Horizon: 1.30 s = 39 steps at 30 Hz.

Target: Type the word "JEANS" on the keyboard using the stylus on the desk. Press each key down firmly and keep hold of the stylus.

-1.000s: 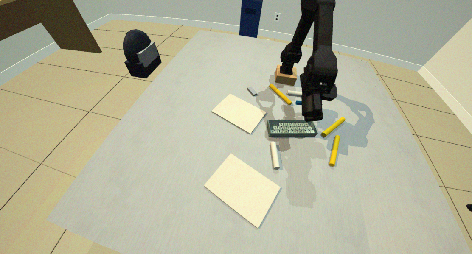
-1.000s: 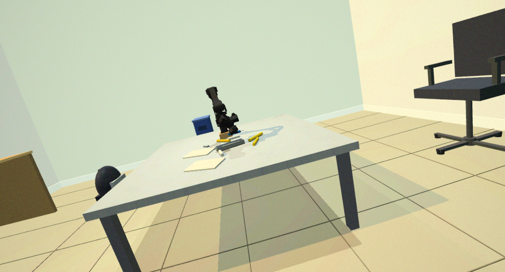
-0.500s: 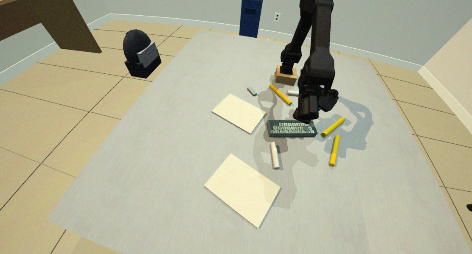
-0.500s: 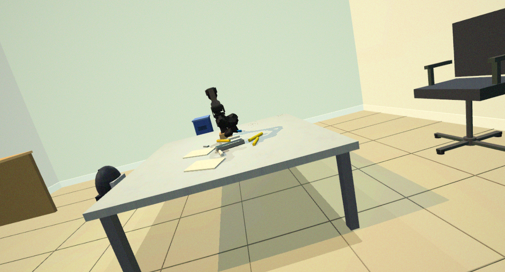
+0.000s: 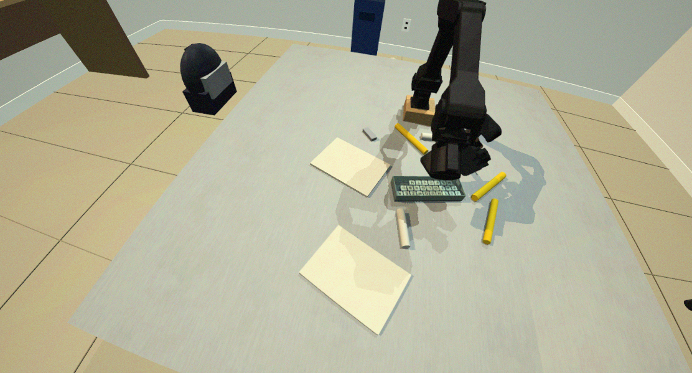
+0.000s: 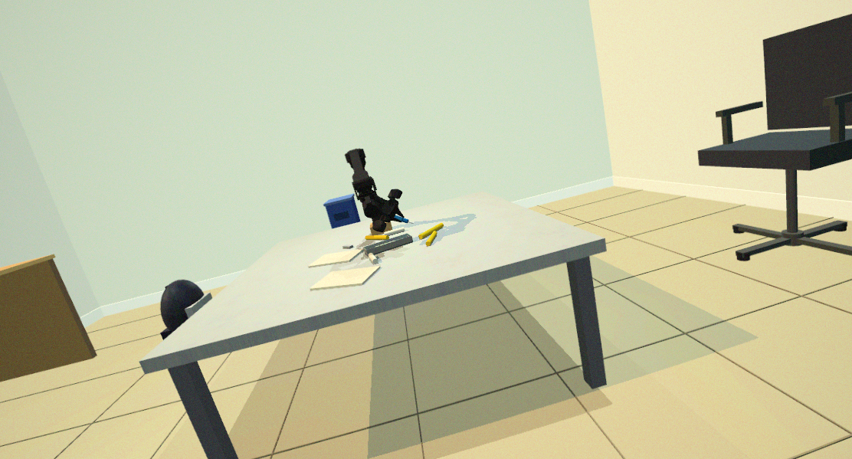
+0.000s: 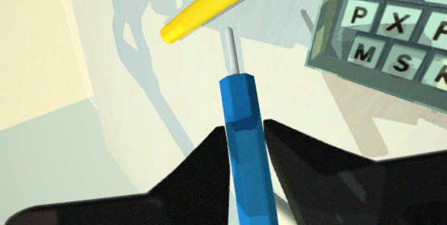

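Note:
My gripper (image 7: 244,131) is shut on the blue stylus (image 7: 239,98) (image 6: 401,218), which has a thin pale metal tip. In the wrist view the tip points up the frame, left of the keyboard and just below a yellow rod. The stylus is held above the desk, clear of the keys. The keyboard (image 5: 428,198) (image 6: 388,246) (image 7: 319,60) is a dark green tray with pale letter keys. Its near corner in the wrist view shows J, I, P, X, M and S. In the top view the arm hides most of the stylus and the fingers.
Two yellow rods (image 5: 488,186) (image 5: 490,220) lie right of the keyboard. Another yellow rod (image 5: 410,137) and a white rod (image 5: 425,136) lie behind it. A pale rod (image 5: 402,227) lies in front. Two cream sheets (image 5: 351,164) (image 5: 355,278) and a small grey block (image 5: 369,134) lie to the left.

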Each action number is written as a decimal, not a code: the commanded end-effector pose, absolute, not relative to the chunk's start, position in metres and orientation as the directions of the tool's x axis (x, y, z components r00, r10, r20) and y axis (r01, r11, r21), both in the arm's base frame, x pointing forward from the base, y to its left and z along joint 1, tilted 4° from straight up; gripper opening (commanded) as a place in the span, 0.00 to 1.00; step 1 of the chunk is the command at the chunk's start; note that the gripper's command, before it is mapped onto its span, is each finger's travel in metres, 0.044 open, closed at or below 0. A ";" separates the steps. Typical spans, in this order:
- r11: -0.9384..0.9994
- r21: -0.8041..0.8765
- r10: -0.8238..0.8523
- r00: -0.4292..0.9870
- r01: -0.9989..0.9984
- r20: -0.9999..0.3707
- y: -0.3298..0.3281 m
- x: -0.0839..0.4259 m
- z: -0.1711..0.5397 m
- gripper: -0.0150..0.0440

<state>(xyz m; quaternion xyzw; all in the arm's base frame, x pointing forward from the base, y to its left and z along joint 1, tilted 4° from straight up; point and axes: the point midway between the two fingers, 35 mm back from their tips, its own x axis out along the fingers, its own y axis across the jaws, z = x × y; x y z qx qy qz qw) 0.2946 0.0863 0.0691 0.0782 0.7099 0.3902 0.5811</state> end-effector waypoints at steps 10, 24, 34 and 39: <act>0.762 0.639 0.641 -0.273 0.109 -0.717 0.087 0.311 0.078 0.25; 0.641 0.491 0.715 -0.227 0.590 -0.661 0.086 0.329 0.088 0.25; 0.451 0.298 0.764 -0.190 0.841 -0.617 0.085 0.341 0.095 0.25; 0.336 0.179 0.786 -0.171 0.924 -0.594 0.083 0.348 0.099 0.25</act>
